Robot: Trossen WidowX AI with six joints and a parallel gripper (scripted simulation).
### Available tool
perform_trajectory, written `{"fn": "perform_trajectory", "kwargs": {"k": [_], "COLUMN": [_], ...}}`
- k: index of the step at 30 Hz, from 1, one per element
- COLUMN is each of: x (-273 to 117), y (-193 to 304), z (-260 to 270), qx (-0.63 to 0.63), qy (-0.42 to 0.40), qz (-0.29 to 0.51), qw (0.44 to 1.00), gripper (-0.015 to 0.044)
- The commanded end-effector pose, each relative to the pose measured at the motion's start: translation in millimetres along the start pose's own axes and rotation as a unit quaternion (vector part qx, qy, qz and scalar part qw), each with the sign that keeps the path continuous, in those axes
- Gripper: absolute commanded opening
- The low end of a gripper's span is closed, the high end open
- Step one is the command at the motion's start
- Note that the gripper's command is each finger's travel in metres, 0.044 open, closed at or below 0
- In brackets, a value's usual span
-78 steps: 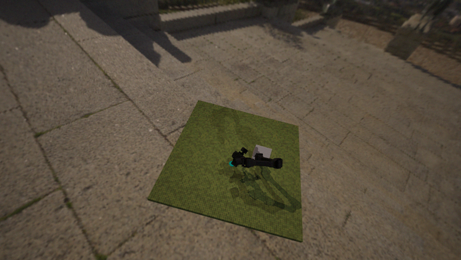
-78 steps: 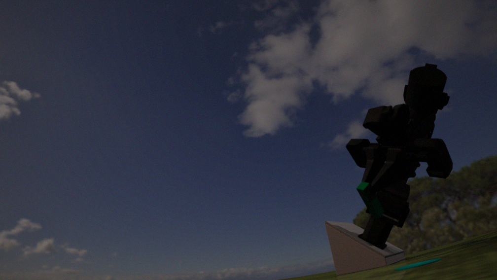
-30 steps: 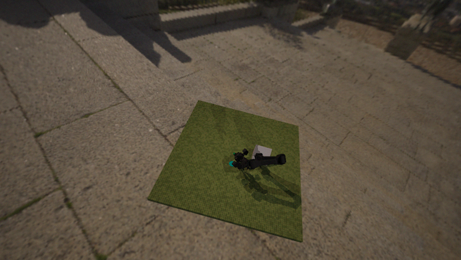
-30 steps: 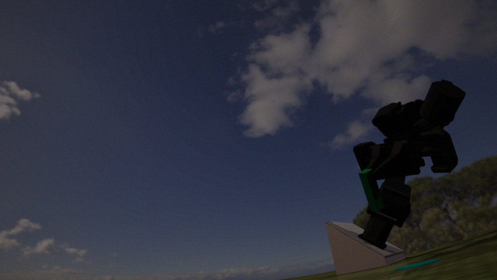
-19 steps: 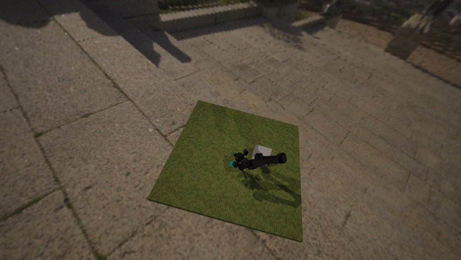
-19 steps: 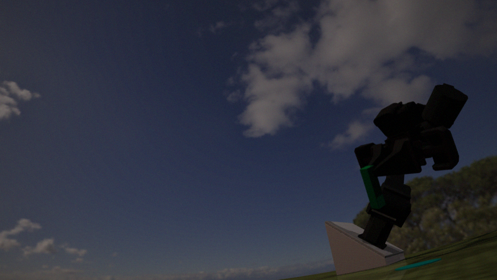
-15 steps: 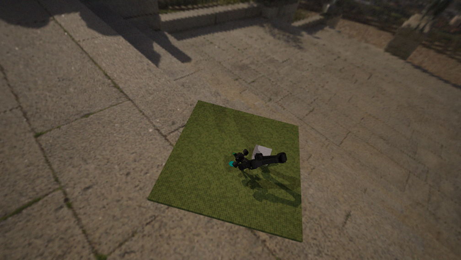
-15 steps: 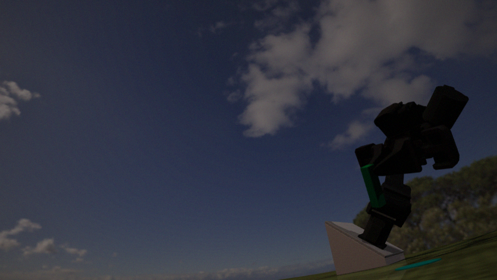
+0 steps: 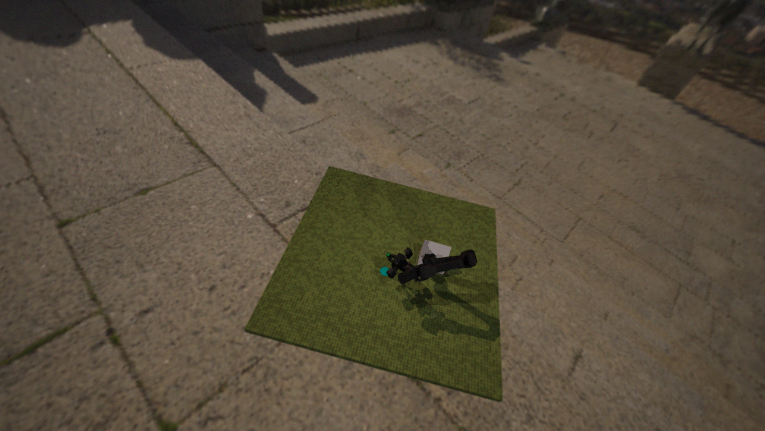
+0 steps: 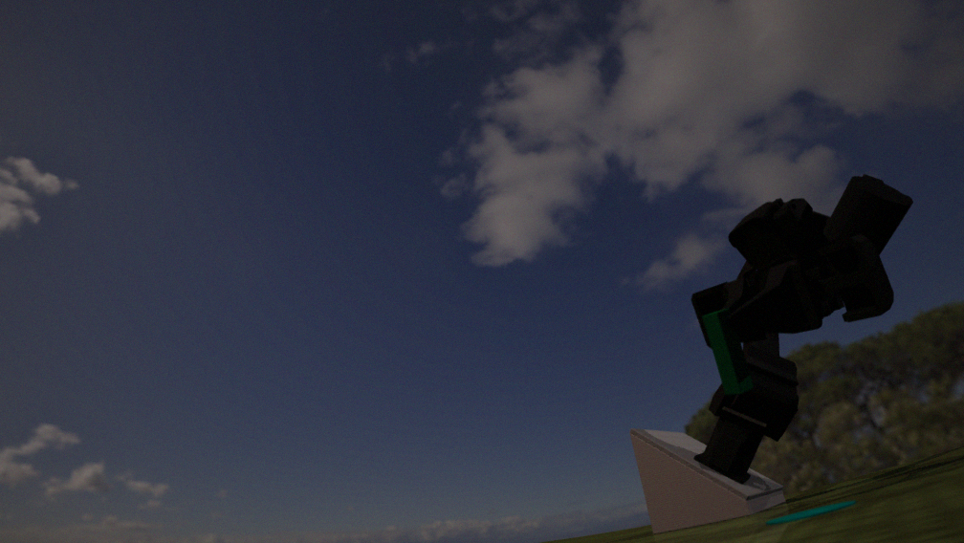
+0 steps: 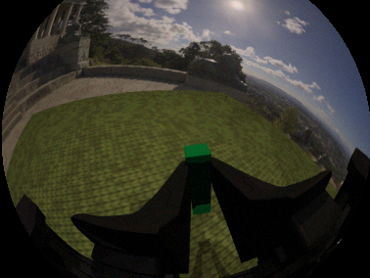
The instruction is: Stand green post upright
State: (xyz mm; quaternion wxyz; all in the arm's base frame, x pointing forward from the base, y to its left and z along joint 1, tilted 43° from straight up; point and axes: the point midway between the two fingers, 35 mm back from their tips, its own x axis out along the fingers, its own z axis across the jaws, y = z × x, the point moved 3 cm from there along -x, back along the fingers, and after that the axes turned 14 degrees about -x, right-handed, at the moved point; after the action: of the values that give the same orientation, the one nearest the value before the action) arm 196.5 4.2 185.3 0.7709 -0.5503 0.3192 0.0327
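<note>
The green post is in the air, held close to upright against the tilted horizon in the exterior view. My gripper is shut on it, with one dark finger on each side. The fingers hide part of the post. The cyan circle lies flat on the green mat. In the top view it shows just beside the gripper, partly behind a dark gripper part. In the exterior view it is well below the post and to its right. It is not seen in the wrist view.
The arm stands on a pale wedge-shaped base on the green mat. The arm's shadow falls across the mat's right part in the top view. Stone paving surrounds the mat.
</note>
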Motion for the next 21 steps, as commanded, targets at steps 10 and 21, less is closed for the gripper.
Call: {"fn": "perform_trajectory", "kwargs": {"k": [10,21], "x": [-3.4,-6.8], "y": [0.6,0.2], "z": [-0.9,-1.1], "qx": [0.036,0.067], "qy": [-0.008,-0.018], "qz": [-0.037,-0.066], "qw": [0.999,0.995], "gripper": [0.0023,0.0023]}}
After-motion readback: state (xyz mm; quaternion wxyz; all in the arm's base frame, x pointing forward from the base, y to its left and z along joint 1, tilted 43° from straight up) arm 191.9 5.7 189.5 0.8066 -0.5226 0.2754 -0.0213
